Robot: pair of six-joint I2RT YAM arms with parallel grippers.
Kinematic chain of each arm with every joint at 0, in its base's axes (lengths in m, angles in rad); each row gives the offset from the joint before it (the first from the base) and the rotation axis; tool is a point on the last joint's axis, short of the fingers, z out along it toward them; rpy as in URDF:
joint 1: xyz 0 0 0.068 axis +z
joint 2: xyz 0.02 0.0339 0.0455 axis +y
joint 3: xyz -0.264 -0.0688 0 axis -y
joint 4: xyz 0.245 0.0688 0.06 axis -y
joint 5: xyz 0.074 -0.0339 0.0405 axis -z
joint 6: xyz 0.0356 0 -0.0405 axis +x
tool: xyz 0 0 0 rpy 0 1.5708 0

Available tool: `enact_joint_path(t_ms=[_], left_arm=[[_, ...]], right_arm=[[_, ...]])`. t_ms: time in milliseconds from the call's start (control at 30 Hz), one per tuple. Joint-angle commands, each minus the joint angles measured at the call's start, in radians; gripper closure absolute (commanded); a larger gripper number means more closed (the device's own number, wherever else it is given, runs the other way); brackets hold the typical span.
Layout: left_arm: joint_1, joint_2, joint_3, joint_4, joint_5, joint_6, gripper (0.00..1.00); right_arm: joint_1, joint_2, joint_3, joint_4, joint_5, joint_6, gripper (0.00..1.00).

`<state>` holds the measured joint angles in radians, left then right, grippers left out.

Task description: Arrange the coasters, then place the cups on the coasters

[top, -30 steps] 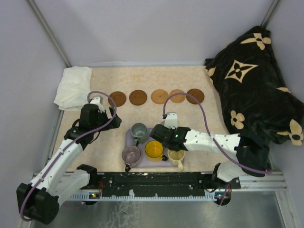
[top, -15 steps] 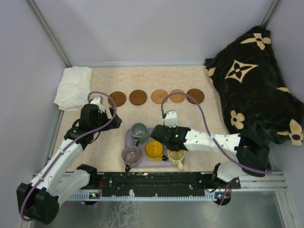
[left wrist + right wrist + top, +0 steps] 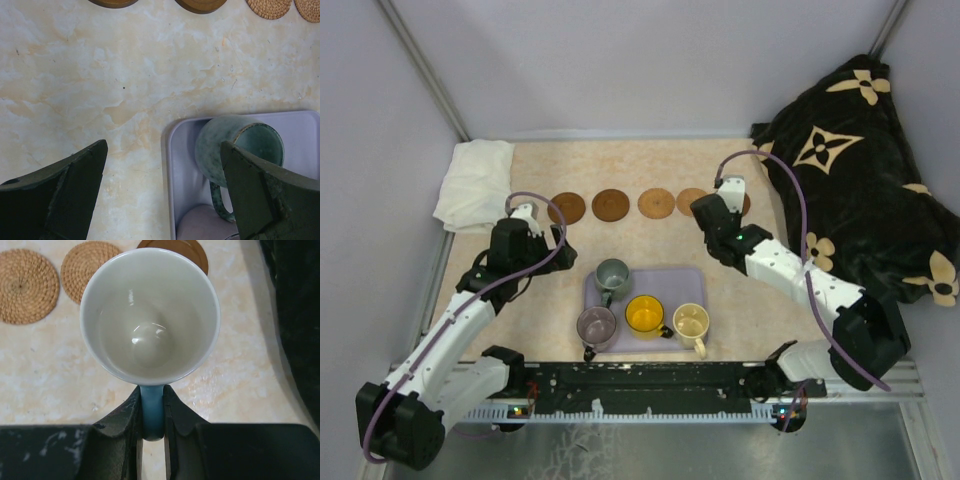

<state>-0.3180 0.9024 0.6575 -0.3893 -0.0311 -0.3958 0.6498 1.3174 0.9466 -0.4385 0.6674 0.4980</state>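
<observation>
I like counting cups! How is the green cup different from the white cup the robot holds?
The green cup sits in the lavender tray; the white cup is out of it, held by the right gripper near the coasters. The green cup is speckled green inside and out; the white cup is white inside with a blue handle. Both are upright, empty and handled.

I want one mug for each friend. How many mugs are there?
5. Four stand on the lavender rectangular tray: grey-green mug, mauve-purple mug, orange-yellow mug, cream mug. The right gripper holds the white, blue-handled mug.
</observation>
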Motion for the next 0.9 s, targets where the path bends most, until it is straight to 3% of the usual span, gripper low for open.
enact_joint_path(t_ms=[0,333,500,867], left_arm=[[0.004,0.015,0.011,0.034,0.011,0.004,0.00],[0.003,0.086,-0.010,0.104,0.045,-0.015,0.00],[0.003,0.106,-0.020,0.132,0.033,-0.012,0.00],[0.002,0.107,-0.038,0.158,0.028,-0.016,0.00]], right_arm=[[-0.082,0.058,0.112,0.203,-0.030,-0.109,1.00],[-0.218,0.221,0.015,0.716,-0.090,-0.298,1.00],[-0.257,0.276,-0.012,0.879,-0.143,-0.376,1.00],[-0.306,0.327,-0.012,0.975,-0.186,-0.430,1.00]])
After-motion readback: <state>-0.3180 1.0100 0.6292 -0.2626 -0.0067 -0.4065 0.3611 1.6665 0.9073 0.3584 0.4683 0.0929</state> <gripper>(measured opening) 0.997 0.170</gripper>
